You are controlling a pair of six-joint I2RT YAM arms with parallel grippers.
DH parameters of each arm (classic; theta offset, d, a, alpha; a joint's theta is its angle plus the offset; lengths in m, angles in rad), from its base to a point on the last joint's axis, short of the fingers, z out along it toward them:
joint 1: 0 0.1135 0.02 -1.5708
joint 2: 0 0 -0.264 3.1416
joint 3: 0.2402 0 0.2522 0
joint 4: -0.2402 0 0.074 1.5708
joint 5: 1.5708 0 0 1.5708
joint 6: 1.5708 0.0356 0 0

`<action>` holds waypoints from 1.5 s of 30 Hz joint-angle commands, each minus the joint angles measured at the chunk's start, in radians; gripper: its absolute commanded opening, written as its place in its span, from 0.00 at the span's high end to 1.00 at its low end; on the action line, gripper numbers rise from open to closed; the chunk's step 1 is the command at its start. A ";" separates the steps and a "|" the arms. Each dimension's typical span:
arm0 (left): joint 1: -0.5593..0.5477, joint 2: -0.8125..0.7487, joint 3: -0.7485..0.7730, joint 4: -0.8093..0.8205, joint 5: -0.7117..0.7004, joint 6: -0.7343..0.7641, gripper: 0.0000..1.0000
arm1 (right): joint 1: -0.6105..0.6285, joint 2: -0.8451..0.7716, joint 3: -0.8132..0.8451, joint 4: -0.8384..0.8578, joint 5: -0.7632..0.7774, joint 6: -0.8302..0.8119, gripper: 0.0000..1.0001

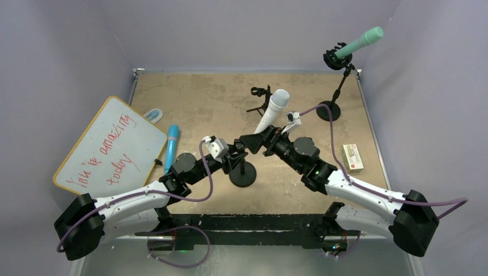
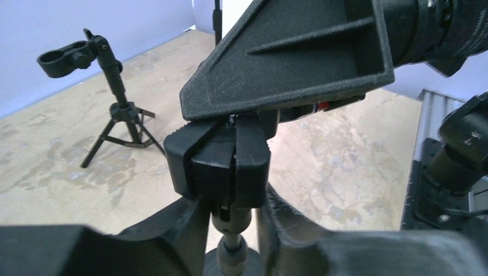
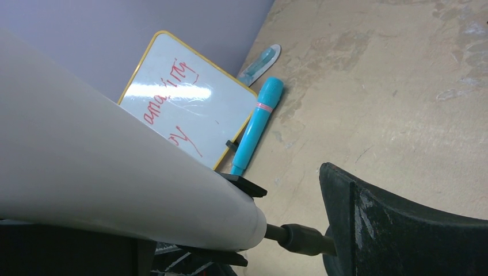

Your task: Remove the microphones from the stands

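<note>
White mic (image 1: 271, 112) sits in its clip (image 2: 221, 161) on the stand (image 1: 243, 173) at mid-table, tilted up and away from me with its head toward the far edge. So the mic is not yet out.

My right claw (image 1: 260, 139) is spread wide around the mic's lower body. From that wrist the barrel fills the near side, and bare table shows between it and my one visible finger (image 3: 391, 230), so I straddle it without pinching. I sit low on the barrel, I judge, because the clip bites there and a pull along the mic's own line should free it cleanest.

My left claw (image 2: 230, 221) has a finger on each side of the stand's post, just under the clip. Whether it presses the post or only brackets it, I cannot tell. Its job, as I read it, is to pin the stand so the round base neither lifts nor tips when the mic is drawn.

Next I must close the right claw on the barrel. I take the green mic (image 1: 359, 43) at the far right and the empty tripod (image 1: 262, 98) behind to be no part of this.
</note>
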 commanded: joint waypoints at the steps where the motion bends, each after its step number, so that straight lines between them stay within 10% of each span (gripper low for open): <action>1: -0.002 0.005 -0.002 0.038 -0.034 -0.008 0.79 | 0.008 0.025 -0.024 -0.193 0.001 -0.059 0.01; 8: -0.001 0.034 -0.012 -0.011 -0.045 -0.003 1.00 | 0.008 0.055 -0.043 -0.175 -0.002 -0.061 0.02; 24: -0.002 0.138 -0.116 0.121 -0.047 -0.073 1.00 | 0.008 0.185 -0.084 -0.087 -0.043 -0.042 0.02; 33: -0.001 0.107 -0.085 0.046 -0.049 -0.079 0.60 | 0.008 0.142 -0.027 -0.146 -0.043 -0.055 0.01; 45: -0.002 -0.008 -0.054 -0.069 -0.054 -0.081 0.50 | 0.008 -0.015 0.090 -0.255 0.010 -0.145 0.01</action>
